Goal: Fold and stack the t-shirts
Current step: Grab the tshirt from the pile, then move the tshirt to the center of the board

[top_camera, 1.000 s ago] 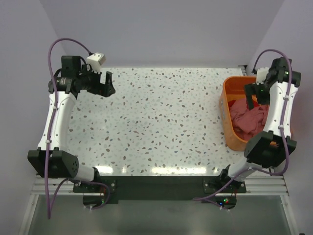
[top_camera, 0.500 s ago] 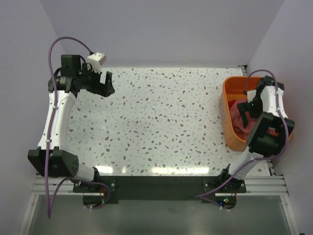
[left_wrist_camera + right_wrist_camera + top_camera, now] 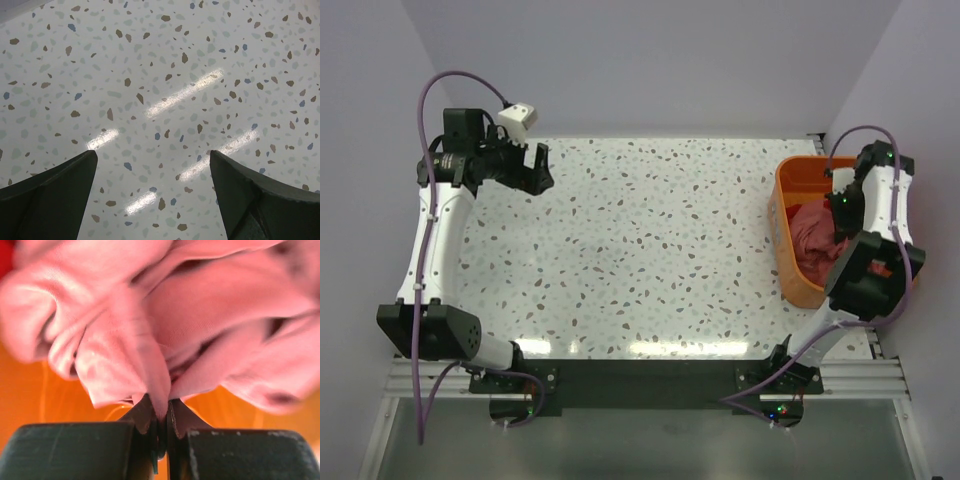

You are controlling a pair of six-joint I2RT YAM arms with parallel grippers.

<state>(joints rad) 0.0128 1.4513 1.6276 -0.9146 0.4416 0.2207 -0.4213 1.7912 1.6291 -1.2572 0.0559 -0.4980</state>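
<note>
Right wrist: fingers (image 3: 75,450) pinch pink t-shirt (image 3: 200,305) fold; top external hides contact.

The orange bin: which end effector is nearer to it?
Right. The right end effector is inside the orange bin, shut on the pink t-shirt. The left end effector hangs open over the far left corner of the table.

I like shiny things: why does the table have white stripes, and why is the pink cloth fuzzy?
Left wrist view: light glare streaks the glossy table. Right wrist view: the gripper is moving fast, so the pink t-shirt blurs.
</note>
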